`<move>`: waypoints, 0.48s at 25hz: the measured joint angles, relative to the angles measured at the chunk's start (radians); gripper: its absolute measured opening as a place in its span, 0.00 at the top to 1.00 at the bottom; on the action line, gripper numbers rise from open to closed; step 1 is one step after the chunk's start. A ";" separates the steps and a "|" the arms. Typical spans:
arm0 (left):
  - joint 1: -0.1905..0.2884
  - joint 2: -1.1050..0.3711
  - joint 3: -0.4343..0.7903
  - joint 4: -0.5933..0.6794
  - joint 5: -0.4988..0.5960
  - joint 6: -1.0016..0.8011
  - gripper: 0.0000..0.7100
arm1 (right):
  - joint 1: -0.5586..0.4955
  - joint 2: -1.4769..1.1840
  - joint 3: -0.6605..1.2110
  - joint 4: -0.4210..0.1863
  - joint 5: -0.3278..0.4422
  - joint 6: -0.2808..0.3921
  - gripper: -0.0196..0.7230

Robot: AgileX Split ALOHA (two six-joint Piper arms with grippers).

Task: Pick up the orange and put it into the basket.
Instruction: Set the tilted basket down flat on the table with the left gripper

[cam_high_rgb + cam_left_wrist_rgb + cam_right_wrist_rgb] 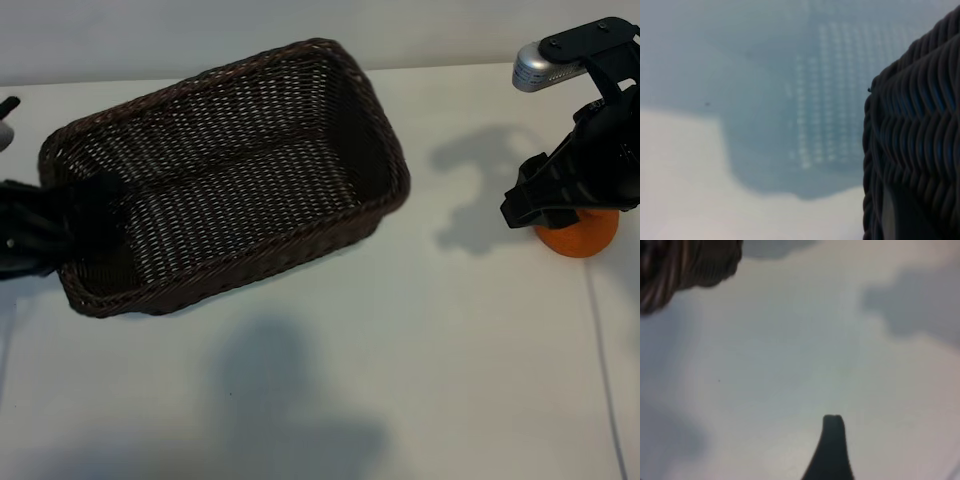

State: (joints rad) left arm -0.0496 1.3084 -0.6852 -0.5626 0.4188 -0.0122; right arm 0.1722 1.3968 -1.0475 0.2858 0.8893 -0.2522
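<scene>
Ext. view: basket [225, 175] lies at an angle on the white counter [420, 350]. Left gripper [70, 225] at its left end, fingers pinching the rim. Right gripper [560, 195] sits over the orange [578, 232] at far right, well apart from basket, fingers spread.
L wrist: wicker wall [915, 150] close up, counter behind.
R wrist: one fingertip [832, 432] over bare counter, basket corner [680, 265] beyond.

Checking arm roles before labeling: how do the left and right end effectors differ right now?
1. The left end effector is at the basket, at its left end wall; the right end effector sits over the orange at the table's right edge.
2. Left is narrowly closed on the basket wall; right stands wide open, gripping nothing.

Both are black and low near the table.
</scene>
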 joint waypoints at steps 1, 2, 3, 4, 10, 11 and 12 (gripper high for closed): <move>0.002 0.022 -0.028 -0.029 0.014 0.039 0.78 | 0.000 0.000 0.000 0.000 0.000 0.000 0.17; 0.003 0.044 -0.064 -0.048 0.024 0.074 0.78 | 0.000 0.000 0.000 0.000 0.000 0.000 0.17; 0.003 0.073 -0.100 -0.056 0.042 0.096 0.78 | 0.000 0.000 0.000 0.000 0.001 0.000 0.17; 0.003 0.107 -0.146 -0.059 0.063 0.108 0.78 | 0.000 0.000 0.000 0.000 0.002 0.000 0.17; -0.021 0.300 -0.392 -0.005 0.161 0.122 0.78 | 0.000 0.000 0.000 -0.002 0.013 0.000 0.17; -0.035 0.331 -0.425 0.000 0.167 0.123 0.78 | 0.000 0.000 0.000 -0.002 0.013 0.000 0.17; -0.054 0.359 -0.455 0.005 0.169 0.123 0.78 | 0.000 0.000 0.000 -0.002 0.014 0.000 0.17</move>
State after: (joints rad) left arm -0.1034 1.6671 -1.1404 -0.5572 0.5878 0.1108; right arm 0.1722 1.3968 -1.0475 0.2840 0.9032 -0.2522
